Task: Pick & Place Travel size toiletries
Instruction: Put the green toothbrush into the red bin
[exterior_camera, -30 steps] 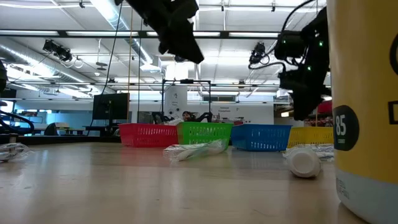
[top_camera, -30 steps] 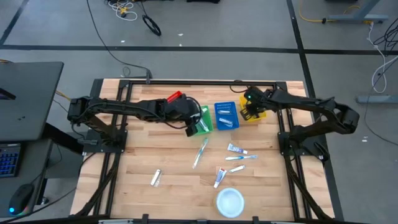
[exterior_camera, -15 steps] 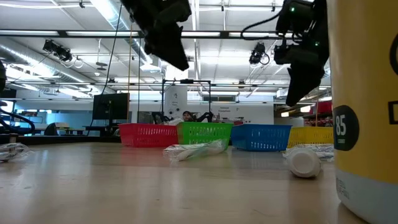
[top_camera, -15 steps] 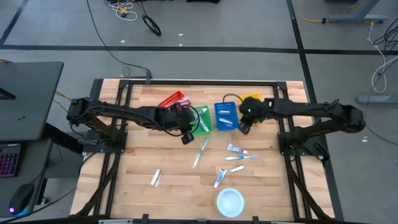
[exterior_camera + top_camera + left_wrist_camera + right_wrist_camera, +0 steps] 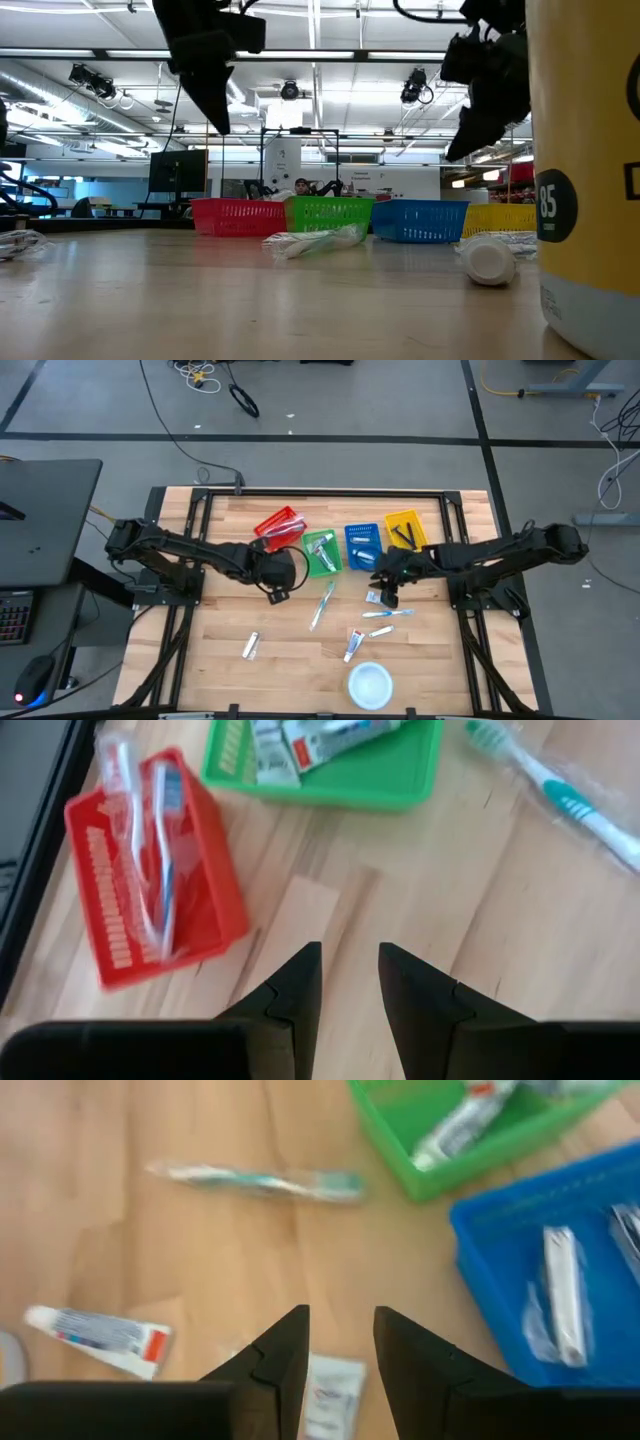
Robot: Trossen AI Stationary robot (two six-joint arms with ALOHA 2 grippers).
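My left gripper (image 5: pixel 274 588) hangs open by a narrow gap over bare wood, on the near side of the red basket (image 5: pixel 205 910), which holds wrapped toothbrushes. My right gripper (image 5: pixel 384 592), also narrowly open, hovers over a small white tube (image 5: pixel 331 1384) lying flat on the table. Loose on the wood are a teal toothbrush (image 5: pixel 322 604), a red-marked white tube (image 5: pixel 98 1334), more slim items (image 5: pixel 384 622) and a packet (image 5: pixel 251 646). The green basket (image 5: pixel 320 552) holds tubes. The blue basket (image 5: pixel 560 1280) holds small white wrapped items.
Four small baskets stand in a row toward the table's far edge; the yellow one (image 5: pixel 405 529) is farthest right. A round white disc (image 5: pixel 369 685) lies near the table's near edge. A large yellow container (image 5: pixel 590 180) stands close to the low camera. Bare wood (image 5: pixel 220 620) lies at near left.
My left gripper has drawn away from over the green basket toward the table's near-left, to beside the red basket. My right gripper has swung from the yellow basket toward the near edge and left, ending over the loose tubes. Nothing on the table has moved.
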